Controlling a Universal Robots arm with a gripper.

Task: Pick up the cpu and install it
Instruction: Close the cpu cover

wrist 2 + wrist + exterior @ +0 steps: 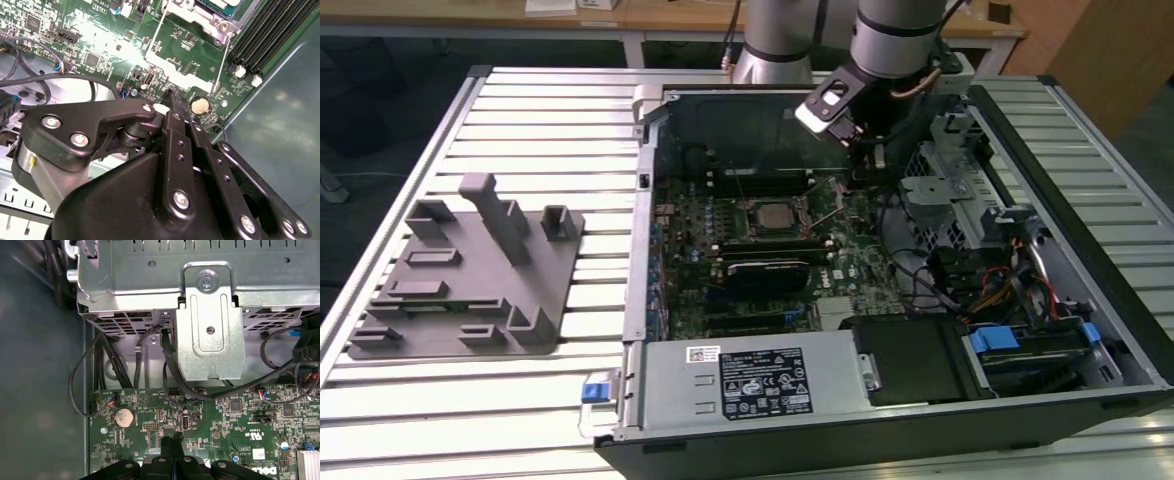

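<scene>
The cpu [770, 213], a silver square, lies flat in the socket in the middle of the green motherboard [687, 250] inside the open computer case. My gripper [862, 178] hangs down into the case, off to the exterior view's right of the cpu and slightly further back, close above the board and apart from the chip. In both wrist views its black fingertips [172, 441] [171, 95] are pressed together with nothing between them, over the board's edge near a round coin battery [123, 416] [200, 104]. A thin wire socket lever [221, 62] crosses the board beside them.
A grey plastic fixture tray [467, 270] stands on the slatted table at the exterior view's left. The case holds a black module [767, 270], a power supply [747, 380], a metal drive cage [210, 320] and loose black cables [170, 375] close to the gripper.
</scene>
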